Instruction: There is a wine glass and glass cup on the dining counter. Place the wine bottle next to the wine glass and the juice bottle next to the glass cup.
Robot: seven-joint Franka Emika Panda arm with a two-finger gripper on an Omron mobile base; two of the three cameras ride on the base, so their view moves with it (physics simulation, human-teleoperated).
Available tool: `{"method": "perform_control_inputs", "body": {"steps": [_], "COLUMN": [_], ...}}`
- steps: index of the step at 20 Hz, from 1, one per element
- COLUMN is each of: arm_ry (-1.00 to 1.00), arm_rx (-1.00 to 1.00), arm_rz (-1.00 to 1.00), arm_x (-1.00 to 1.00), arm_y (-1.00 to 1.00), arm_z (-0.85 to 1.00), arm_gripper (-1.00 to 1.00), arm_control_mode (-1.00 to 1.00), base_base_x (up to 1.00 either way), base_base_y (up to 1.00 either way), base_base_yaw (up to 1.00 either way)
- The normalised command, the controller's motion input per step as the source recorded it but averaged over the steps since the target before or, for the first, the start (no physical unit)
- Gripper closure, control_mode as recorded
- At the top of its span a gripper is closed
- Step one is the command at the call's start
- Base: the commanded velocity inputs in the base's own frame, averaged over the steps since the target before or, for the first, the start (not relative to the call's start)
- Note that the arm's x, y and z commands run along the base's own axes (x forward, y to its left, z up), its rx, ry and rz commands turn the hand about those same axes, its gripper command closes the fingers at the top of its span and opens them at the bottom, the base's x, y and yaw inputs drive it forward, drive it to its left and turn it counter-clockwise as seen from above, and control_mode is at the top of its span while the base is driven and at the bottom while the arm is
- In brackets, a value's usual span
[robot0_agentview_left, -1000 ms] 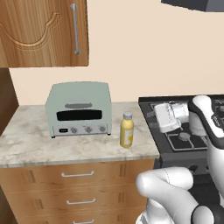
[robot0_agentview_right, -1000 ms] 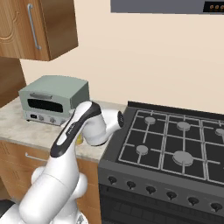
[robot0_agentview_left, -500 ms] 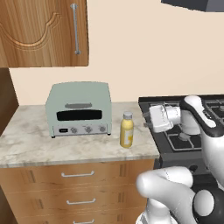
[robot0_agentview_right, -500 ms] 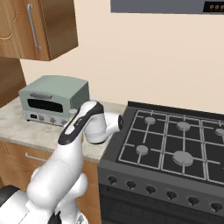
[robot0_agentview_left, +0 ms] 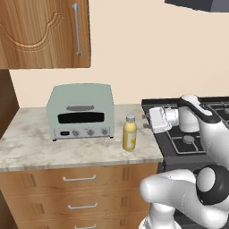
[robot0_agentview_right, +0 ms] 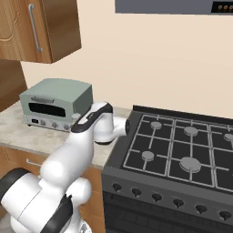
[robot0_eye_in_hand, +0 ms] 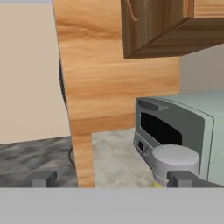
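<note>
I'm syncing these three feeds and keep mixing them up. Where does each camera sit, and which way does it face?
Left base view: behind the arm, to its left, facing the juice bottle and toaster oven; arm rises lower right, open gripper.
Right base view: behind, to its right, facing the stove; arm lower left.
Hand view: on the hand, facing the bottle's cap; finger tips at bottom.
Shared: all show the toaster oven.

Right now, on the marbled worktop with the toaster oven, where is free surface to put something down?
The worktop is bare along its front edge, before the toaster oven, and at its left end. A small patch lies right of the juice bottle, next to the stove. It is crowded there: the open gripper hangs close to the bottle.
</note>
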Motion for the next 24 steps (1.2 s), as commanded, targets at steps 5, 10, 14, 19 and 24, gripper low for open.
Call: {"method": "perform_control_inputs", "body": {"steps": [5, 10, 14, 19, 24], "arm_ry": [0.00, 0.00, 0.04, 0.04, 0.04], "arm_rx": [0.00, 0.01, 0.01, 0.01, 0.02], "arm_rz": [0.00, 0.00, 0.00, 0.00, 0.00], "arm_x": [0.30, 0.29, 0.30, 0.30, 0.26], "arm_y": [0.07, 0.05, 0.02, 0.01, 0.00], "arm_z": [-0.07, -0.09, -0.21, -0.22, -0.20], "arm_gripper": [-1.00, -1.00, -1.00, -1.00, -1.00], "arm_control_mode": [-1.00, -1.00, -1.00, -1.00, -1.00], "base_base_x": [0.00, 0.00, 0.00, 0.00, 0.00], "base_base_y": [0.00, 0.00, 0.00, 0.00, 0.00], "base_base_yaw": [0.00, 0.00, 0.00, 0.00, 0.00]}}
